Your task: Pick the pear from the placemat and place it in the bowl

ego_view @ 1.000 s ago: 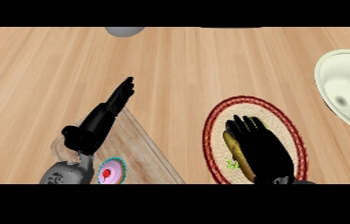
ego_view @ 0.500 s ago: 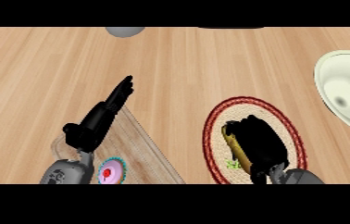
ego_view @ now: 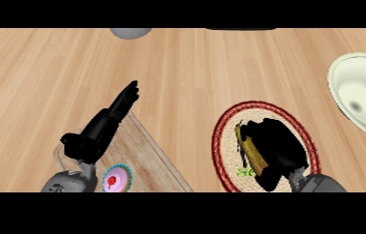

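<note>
Right robot hand (ego_view: 279,148) now curled round pear (ego_view: 251,155), on red-rimmed placemat (ego_view: 226,143)

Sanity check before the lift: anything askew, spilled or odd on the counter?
Nothing stands out. The black right hand curls round the yellow-green pear on the round red-rimmed woven placemat; the cream bowl at the right edge sits upright, nothing spilled.
</note>
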